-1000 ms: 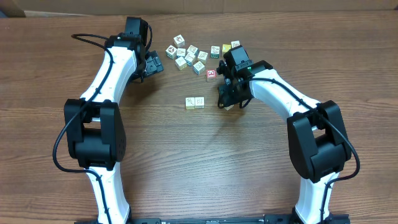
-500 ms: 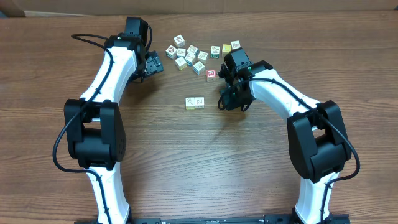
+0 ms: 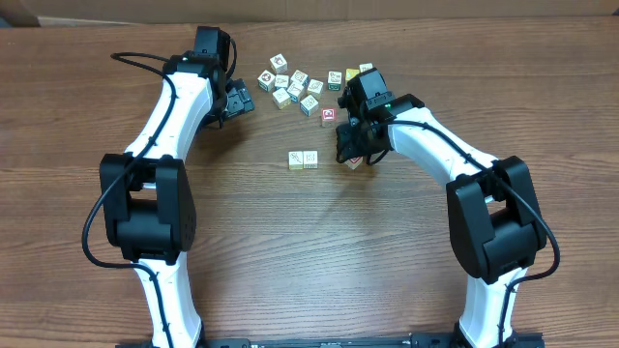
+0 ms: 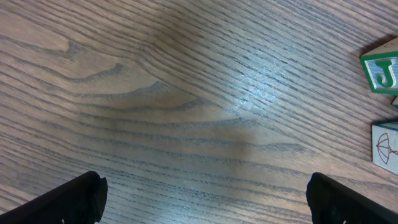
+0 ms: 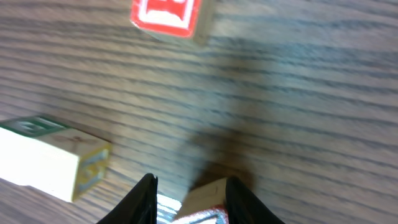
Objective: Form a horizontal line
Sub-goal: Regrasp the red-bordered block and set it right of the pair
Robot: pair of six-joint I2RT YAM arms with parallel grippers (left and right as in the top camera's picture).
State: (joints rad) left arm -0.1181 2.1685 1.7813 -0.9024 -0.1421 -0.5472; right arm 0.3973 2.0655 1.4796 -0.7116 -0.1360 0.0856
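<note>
Right gripper (image 5: 191, 202) was at but not holding a cube (image 5: 208, 188), largely cut off at frame bottom; left gripper (image 4: 208, 196) stood wide apart, empty, jaws barely in frame.

Right wrist view was blurred, loose cube (image 5: 207, 191) cut off by bottom edge and red cube (image 5: 168, 14) by top edge; left wrist view clipped J cube (image 4: 380, 70) and umbrella cube (image 4: 387, 144) at right; overhead, cluster (image 3: 302, 85) faces were unreadable.
</note>
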